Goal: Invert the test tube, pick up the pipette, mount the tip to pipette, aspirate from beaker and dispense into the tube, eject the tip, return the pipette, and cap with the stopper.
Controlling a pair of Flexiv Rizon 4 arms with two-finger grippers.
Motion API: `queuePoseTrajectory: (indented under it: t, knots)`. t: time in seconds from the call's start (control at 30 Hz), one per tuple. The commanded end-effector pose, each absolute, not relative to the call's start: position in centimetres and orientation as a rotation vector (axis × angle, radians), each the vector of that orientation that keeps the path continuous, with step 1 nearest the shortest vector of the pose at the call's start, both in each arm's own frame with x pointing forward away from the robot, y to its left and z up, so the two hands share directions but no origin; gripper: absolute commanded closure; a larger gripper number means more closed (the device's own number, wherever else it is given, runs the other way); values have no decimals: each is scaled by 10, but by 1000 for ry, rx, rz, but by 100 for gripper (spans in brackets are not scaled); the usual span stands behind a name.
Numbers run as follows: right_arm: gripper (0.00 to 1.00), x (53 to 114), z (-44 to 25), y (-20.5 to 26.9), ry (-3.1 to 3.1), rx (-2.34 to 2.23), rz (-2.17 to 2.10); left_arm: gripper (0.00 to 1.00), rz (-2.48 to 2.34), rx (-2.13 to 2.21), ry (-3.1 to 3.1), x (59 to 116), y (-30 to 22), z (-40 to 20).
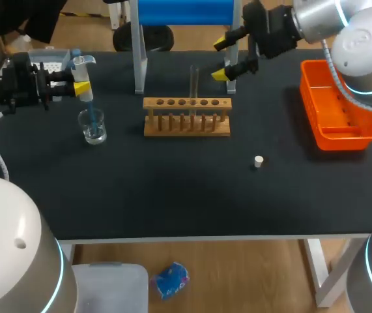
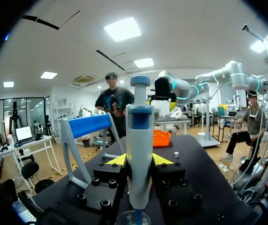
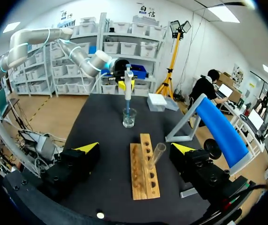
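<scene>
We find the left claw (image 1: 80, 87) closed on the pipette (image 1: 88, 104), one yellow tip on each side of its barrel. The pipette is upright. Its blue lower end reaches down into the glass beaker (image 1: 94, 128) at 6 o'clock from the claw in the head view. The left wrist view confirms the grip: the pipette (image 2: 139, 150) sits between the fingers, with the beaker's rim (image 2: 134, 218) directly under it. A tip box (image 1: 50, 61) lies at about 10 o'clock from this claw.

The right claw (image 1: 221, 59) is wide open and holds nothing. In its own wrist view the claw (image 3: 136, 149) hovers over the wooden rack (image 3: 144, 176), and the test tube (image 3: 155, 155) stands in the rack between the spread fingers, touching neither.

In the head view the test tube (image 1: 194, 81) stands in the rack (image 1: 187, 117) at 9 o'clock from the right claw. The white stopper (image 1: 258, 162) lies on the table at 4 o'clock from the rack, well apart. An orange basket (image 1: 337, 124) sits at 3 o'clock.
</scene>
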State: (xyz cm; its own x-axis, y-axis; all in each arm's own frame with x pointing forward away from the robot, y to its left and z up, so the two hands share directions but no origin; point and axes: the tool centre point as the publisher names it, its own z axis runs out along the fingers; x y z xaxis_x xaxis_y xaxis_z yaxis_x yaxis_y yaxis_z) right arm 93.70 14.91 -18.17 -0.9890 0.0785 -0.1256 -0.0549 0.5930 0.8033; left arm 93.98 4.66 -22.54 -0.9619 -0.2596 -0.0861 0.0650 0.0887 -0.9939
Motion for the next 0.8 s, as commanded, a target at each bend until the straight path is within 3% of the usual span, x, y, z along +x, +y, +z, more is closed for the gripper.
queuePoseTrajectory:
  t: [0.03,0.8]
  knots:
    - [0,947,-193,141,2676,18,1356,100,-1961,-196,2127,940,47,-225]
    - [0,987,-251,151,2745,-30,1405,100,-1961,-196,2127,940,47,-225]
